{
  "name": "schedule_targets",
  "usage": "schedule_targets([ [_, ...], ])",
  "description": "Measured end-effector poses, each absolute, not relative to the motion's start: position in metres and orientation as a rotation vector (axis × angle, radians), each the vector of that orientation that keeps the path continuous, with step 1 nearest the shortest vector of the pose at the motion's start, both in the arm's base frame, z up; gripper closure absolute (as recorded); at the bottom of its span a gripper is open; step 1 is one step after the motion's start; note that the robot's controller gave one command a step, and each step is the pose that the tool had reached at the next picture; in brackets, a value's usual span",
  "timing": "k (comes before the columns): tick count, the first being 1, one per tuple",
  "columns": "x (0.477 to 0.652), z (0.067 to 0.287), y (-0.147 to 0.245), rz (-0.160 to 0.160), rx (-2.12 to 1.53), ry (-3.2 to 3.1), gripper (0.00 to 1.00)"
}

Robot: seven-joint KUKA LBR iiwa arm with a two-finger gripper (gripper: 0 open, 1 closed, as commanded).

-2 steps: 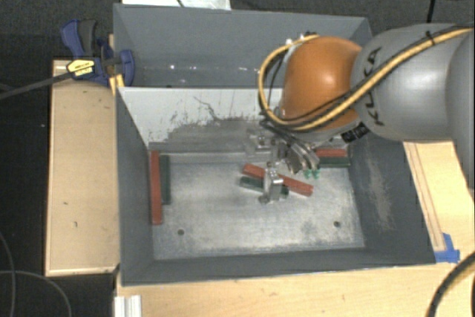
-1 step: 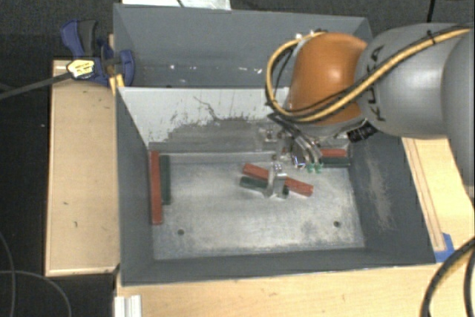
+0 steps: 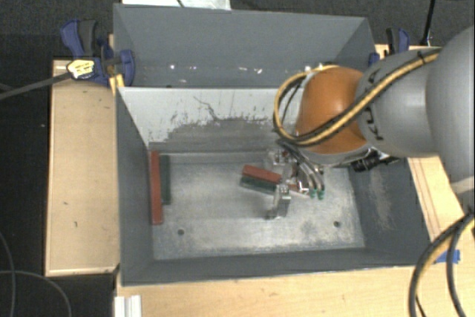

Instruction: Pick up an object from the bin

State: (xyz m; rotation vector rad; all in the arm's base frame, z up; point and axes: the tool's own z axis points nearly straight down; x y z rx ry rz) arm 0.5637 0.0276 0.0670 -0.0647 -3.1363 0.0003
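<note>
A short block (image 3: pixel 259 178), red on top and dark green below, lies tilted in the middle of the bin floor. My gripper (image 3: pixel 280 204) hangs right beside the block's right end, low over the floor, its metal tip just below and to the right of the block. Whether it touches the block I cannot tell. A long red bar (image 3: pixel 156 187) with a dark green side lies along the left wall, well away from the gripper.
The arm with its orange cover and cables reaches in from the right over the bin's right half and hides the floor under it.
</note>
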Motion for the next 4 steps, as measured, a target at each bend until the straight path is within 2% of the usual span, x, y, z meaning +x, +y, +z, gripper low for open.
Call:
schedule_targets([
  [1, 0.5771, 0.0714, 0.0283, -0.002, -0.026, -3.144, 1.00],
  [4, 0.5770, 0.0743, 0.0283, -0.002, -0.030, -3.146, 1.00],
])
